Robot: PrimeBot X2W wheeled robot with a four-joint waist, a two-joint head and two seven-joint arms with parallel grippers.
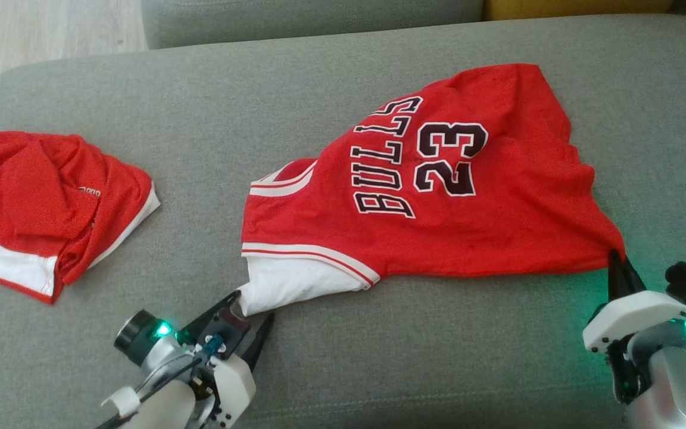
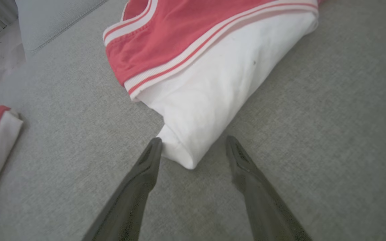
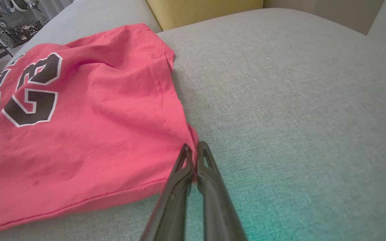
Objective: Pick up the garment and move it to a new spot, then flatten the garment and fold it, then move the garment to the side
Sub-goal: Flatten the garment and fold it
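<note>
A red jersey (image 1: 438, 196) printed "BULLS 23" lies spread on the grey cushion (image 1: 343, 357), with a white sleeve (image 1: 283, 289) sticking out at its near left. My left gripper (image 1: 253, 316) is open, its fingertips either side of the white sleeve's end (image 2: 183, 150), not closed on it. At the jersey's near right corner (image 3: 189, 134) my right gripper (image 3: 194, 149) is shut on the red hem. In the head view that right gripper (image 1: 617, 262) pinches the corner, pulling it to a point.
A second red and white garment (image 1: 45, 208) lies crumpled at the cushion's left end. Another grey cushion (image 1: 313, 18) and a yellow one (image 3: 206, 11) stand behind. Wooden floor (image 1: 39, 36) shows at the far left.
</note>
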